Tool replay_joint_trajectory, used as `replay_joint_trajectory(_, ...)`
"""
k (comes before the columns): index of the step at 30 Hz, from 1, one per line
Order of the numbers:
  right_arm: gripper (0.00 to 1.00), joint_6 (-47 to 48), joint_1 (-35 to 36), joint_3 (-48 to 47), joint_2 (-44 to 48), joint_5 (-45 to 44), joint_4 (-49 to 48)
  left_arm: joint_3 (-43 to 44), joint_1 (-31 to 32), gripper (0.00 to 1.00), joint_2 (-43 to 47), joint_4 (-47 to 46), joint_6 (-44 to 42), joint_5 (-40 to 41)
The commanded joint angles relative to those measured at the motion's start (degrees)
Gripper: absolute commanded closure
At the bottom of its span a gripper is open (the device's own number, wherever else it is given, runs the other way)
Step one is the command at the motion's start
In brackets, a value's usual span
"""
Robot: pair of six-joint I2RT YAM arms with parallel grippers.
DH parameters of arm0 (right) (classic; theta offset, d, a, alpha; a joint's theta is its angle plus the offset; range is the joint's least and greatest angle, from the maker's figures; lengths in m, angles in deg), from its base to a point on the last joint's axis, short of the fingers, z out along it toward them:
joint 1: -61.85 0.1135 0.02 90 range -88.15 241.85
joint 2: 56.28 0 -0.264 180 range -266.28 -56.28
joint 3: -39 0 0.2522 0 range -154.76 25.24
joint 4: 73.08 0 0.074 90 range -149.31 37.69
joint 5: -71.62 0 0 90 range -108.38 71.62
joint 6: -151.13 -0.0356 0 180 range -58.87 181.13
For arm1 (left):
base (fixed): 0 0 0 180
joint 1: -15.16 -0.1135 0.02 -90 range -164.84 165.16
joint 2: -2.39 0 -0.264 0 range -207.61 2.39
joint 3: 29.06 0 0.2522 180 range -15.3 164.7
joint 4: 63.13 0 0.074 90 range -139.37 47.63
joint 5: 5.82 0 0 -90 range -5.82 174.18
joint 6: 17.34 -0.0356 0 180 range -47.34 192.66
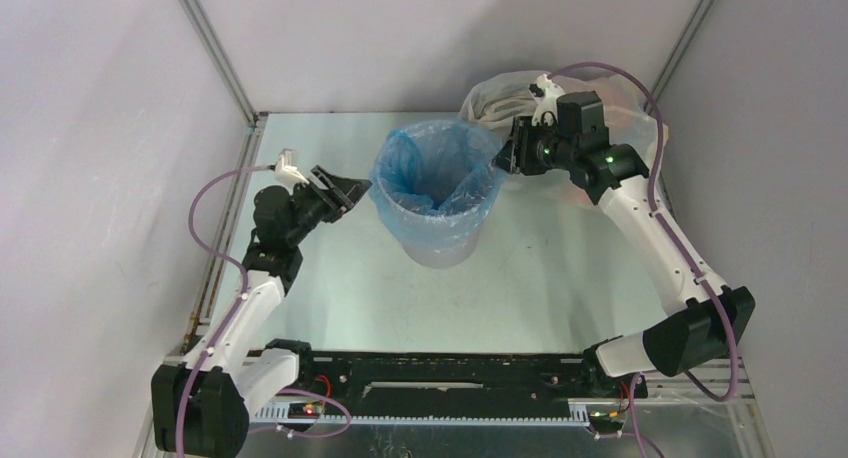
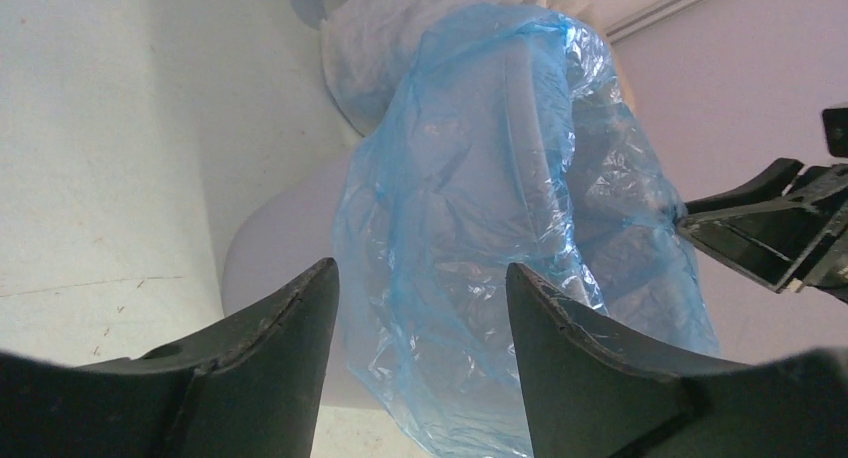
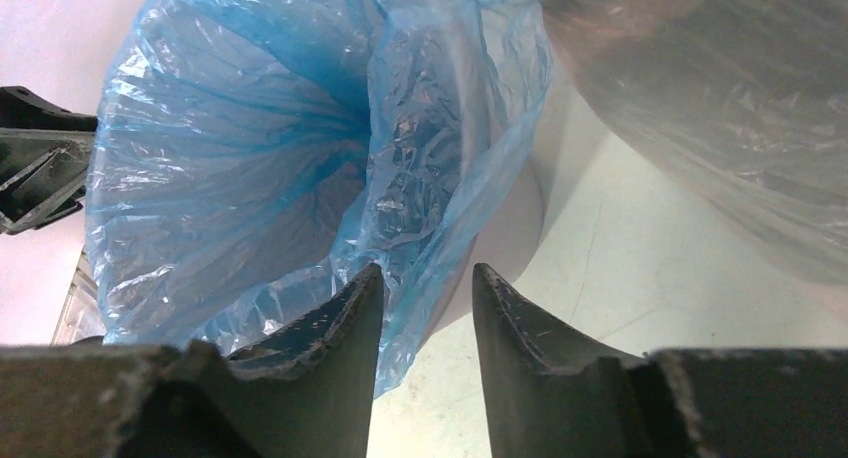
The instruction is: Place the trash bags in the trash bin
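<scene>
The light-blue trash bag [image 1: 436,173] lines the pale grey-lavender trash bin [image 1: 433,246] at the table's middle, its mouth open and its edge folded over the rim. In the left wrist view the bag [image 2: 500,198] drapes down the bin wall [image 2: 275,248]. My left gripper [image 1: 345,190] is open and empty, just left of the bin. My right gripper [image 1: 505,156] is open at the bin's right rim; in the right wrist view the bag's folded edge [image 3: 430,208] hangs just beyond and between its open fingers, with no grip seen.
A large clear whitish stuffed bag [image 1: 500,98] lies at the back right, behind the right gripper, also in the right wrist view [image 3: 720,108]. Walls and metal frame posts close in the table on the left, back and right.
</scene>
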Motion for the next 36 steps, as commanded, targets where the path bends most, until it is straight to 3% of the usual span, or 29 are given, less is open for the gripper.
replay_joint_trajectory(1,0.6,0.7,-0.1,0.8,0.0,1.0,-0.7,-0.1,-0.6,0.32,0.8,-4.1,1.7,-1.9)
replay_joint_trajectory(3,0.65,0.8,-0.3,1.1,0.1,1.3,-0.8,-0.2,-0.6,0.32,0.4,-4.5,1.9,-2.4)
replay_joint_trajectory(6,0.85,0.7,-1.1,2.1,1.0,1.9,-1.2,-0.4,-0.6,0.32,0.0,-5.3,2.3,-2.7)
replay_joint_trajectory(8,0.9,0.5,-1.7,3.0,2.0,2.2,-1.8,-0.4,-0.6,0.32,-0.2,-5.7,2.3,-3.0)
replay_joint_trajectory(15,0.9,1.1,-3.6,4.5,3.0,3.3,-1.8,-0.8,-0.6,0.32,-4.6,-11.9,5.5,-7.4)
replay_joint_trajectory(19,0.78,1.4,-4.2,5.0,2.9,3.4,-1.7,-1.7,-0.6,0.32,-6.9,-16.4,8.2,-9.4)
replay_joint_trajectory(21,0.8,1.6,-4.4,5.5,3.2,3.7,-1.9,-1.7,-0.6,0.32,-7.8,-17.7,9.0,-10.1)
replay_joint_trajectory(25,0.96,1.5,-4.9,6.1,3.4,4.5,-2.5,-2.0,-0.6,0.45,-8.9,-20.0,10.3,-10.8)
replay_joint_trajectory(29,0.97,1.2,-5.4,7.4,3.3,4.6,-3.1,-2.1,-0.5,0.69,-10.1,-22.6,11.5,-11.5)
replay_joint_trajectory(36,0.96,-0.2,-5.4,13.5,2.3,4.6,-7.2,-2.1,0.2,0.92,-11.7,-23.9,11.3,-11.6)
